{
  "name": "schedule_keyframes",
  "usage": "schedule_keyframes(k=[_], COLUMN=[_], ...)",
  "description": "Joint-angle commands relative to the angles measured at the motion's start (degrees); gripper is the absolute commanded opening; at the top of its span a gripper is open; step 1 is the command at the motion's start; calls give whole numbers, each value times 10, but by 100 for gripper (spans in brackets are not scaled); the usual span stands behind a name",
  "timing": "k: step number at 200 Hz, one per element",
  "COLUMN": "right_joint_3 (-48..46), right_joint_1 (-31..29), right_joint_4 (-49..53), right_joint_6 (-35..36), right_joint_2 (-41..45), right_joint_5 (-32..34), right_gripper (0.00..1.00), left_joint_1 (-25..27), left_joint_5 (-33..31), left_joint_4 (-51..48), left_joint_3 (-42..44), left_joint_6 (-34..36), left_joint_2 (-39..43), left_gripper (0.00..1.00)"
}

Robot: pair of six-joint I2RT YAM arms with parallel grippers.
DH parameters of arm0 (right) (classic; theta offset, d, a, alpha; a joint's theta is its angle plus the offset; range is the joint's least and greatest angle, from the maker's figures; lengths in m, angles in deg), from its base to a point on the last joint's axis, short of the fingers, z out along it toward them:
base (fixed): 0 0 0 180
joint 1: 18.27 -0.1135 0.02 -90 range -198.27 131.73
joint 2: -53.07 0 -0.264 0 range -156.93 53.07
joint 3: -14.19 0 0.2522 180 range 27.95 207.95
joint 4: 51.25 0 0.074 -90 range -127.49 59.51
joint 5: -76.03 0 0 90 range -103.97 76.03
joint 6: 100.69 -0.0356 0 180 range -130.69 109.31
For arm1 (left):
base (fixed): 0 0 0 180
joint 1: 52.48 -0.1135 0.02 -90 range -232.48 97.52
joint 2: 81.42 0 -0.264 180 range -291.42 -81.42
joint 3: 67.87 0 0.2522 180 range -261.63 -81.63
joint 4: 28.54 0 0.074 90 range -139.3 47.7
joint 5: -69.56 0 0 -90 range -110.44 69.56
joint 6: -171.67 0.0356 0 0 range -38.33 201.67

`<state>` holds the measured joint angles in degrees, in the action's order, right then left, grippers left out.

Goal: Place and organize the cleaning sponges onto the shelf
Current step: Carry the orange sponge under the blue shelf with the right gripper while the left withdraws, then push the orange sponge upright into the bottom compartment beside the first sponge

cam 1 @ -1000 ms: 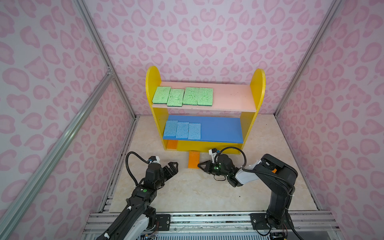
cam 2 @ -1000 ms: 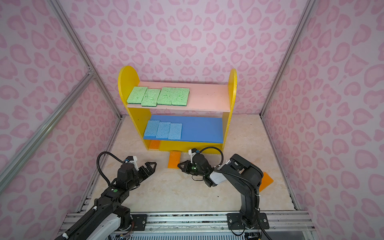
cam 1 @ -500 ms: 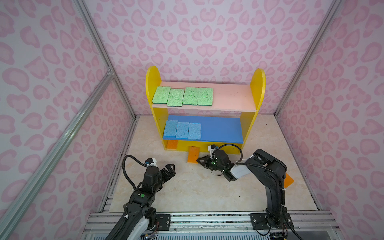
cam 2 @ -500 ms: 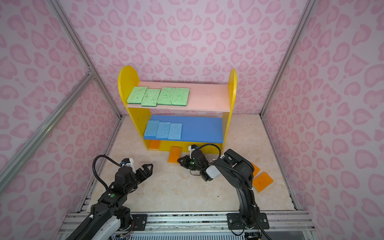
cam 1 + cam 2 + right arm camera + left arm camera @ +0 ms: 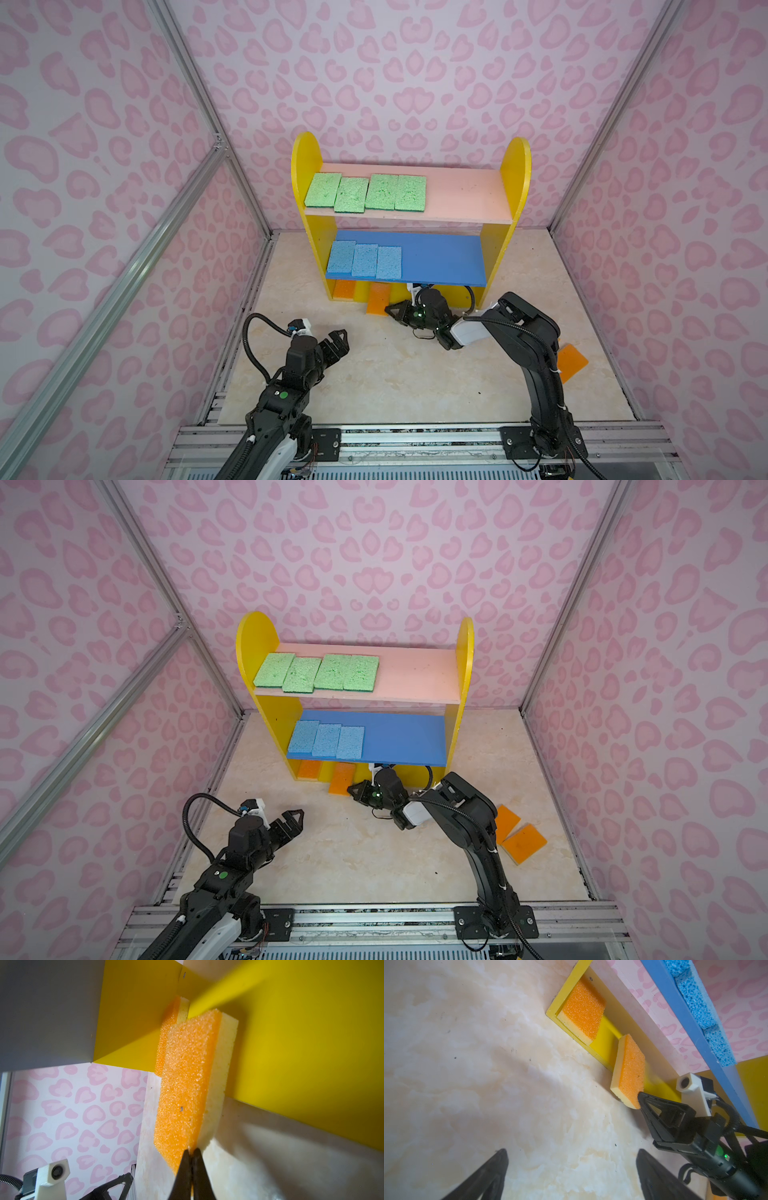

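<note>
**Right fingertips at a tilted sponge by the shelf foot**

We read places off the top views, dial centred on the marble floor (image 5: 374, 382). The shelf (image 5: 515, 174) stands at 12 o'clock. Four green sponges (image 5: 365, 193) lie in a row on its pink board (image 5: 461, 195), toward 11. Three blue sponges (image 5: 365, 260) lie likewise on the blue board (image 5: 440, 259).

One flat orange sponge (image 5: 344, 288) rests on the yellow base (image 5: 604, 1043). A tilted orange sponge (image 5: 378, 300) leans with its far end on the base's front edge and its near end on the floor. Two loose orange sponges (image 5: 523, 841) lie at 4 o'clock.

The right arm rises from 5 o'clock, elbow high, forearm low and aimed toward 9. The right gripper (image 5: 388, 309) has its fingers pressed together, tips touching the tilted sponge's near edge.

The left arm stretches low from 7 o'clock. The left gripper (image 5: 340, 341) points toward 2, fingers spread wide, holding nothing
</note>
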<state>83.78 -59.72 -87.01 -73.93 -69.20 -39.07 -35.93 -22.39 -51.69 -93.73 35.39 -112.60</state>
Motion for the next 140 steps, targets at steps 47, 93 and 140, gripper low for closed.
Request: schedule_keyframes(k=[47, 93, 140], right_joint_3=[43, 81, 71], right_joint_1=[1, -2, -5], right_joint_4=[10, 35, 48], right_joint_6=[13, 21, 23], right_joint_2=[-30, -46, -32], right_joint_5=[12, 11, 26], right_gripper=[0, 0, 38], left_joint_1=[-2, -2, -2], left_joint_5=[-2, 5, 12], left_joint_4=[-10, -6, -1], left_joint_3=[-1, 1, -2], left_joint_6=[11, 10, 9], left_joint_2=[8, 14, 14], left_gripper=[97, 97, 97])
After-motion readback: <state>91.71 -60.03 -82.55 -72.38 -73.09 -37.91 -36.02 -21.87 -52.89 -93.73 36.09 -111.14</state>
